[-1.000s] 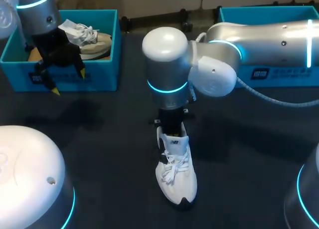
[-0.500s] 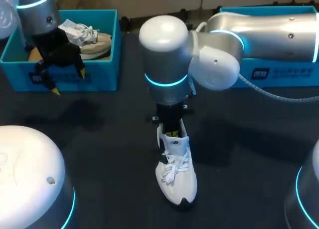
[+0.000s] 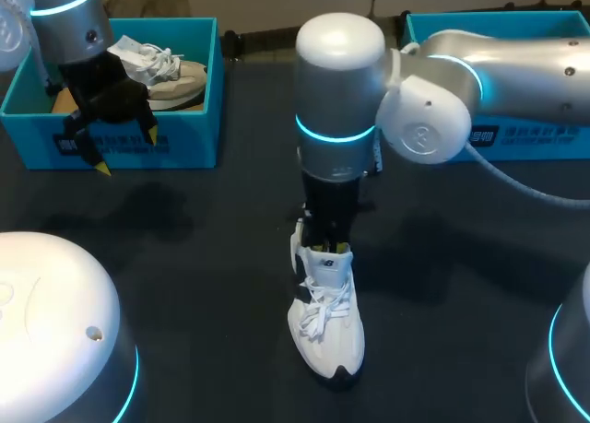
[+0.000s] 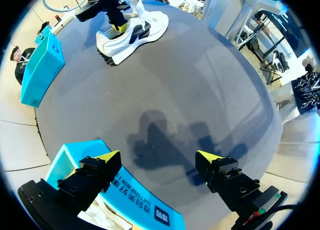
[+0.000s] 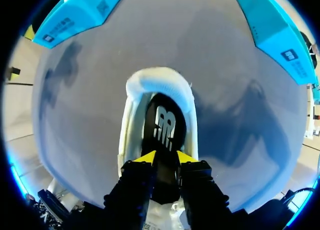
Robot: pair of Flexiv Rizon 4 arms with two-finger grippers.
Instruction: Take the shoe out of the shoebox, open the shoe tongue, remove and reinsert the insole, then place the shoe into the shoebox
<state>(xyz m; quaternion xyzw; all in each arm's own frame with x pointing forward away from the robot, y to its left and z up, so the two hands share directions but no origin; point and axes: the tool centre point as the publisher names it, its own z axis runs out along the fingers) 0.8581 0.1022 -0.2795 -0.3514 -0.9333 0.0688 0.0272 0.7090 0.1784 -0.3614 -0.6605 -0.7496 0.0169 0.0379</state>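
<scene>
White shoe (image 3: 324, 317): out of the shoebox (image 3: 184, 142), on the table (image 3: 184, 257), tongue seemingly opened; my right hand (image 5: 164, 157) clamped on its black insole (image 5: 164, 125), removal apparently starting, reinsertion and boxing outstanding; my left hand (image 4: 159, 157) apart, empty

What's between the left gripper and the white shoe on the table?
Bare table only, from left gripper to shoe; left wrist view shows it.
</scene>
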